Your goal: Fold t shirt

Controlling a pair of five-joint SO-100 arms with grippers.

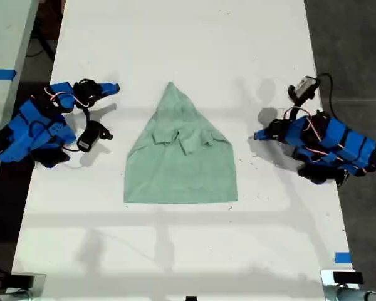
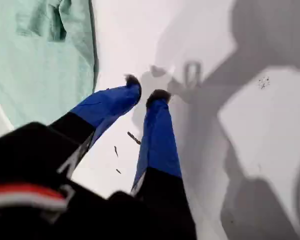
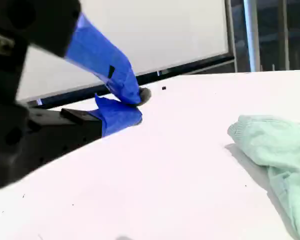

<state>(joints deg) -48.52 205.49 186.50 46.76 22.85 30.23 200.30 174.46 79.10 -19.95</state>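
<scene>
Centred on the flat white table (image 1: 175, 37), the pale mint-green, creased fabric t shirt (image 1: 180, 163) lies spread in a house-like shape. Its long axis runs from the top to the bottom of the exterior view. The narrow point aims at that view's top, and the wide straight edge lies toward its bottom. Two small folded flaps meet near its middle.

My first gripper (image 1: 255, 135), blue with dark tips, sits toward the exterior view's right, aimed at the shirt's side edge and near it but not touching. In its own wrist view, this gripper (image 2: 144, 87) has its jaws a small way apart over bare table, holding nothing, with the shirt's straight edge (image 2: 50, 55) just beyond.

My second gripper (image 1: 114, 88) rests toward the exterior view's left, level with the shirt's point and apart from it. Seen close up (image 3: 138, 104), its jaws appear to be together and empty, though the angle is poor. The shirt's tip (image 3: 275, 145) lies nearby.
</scene>
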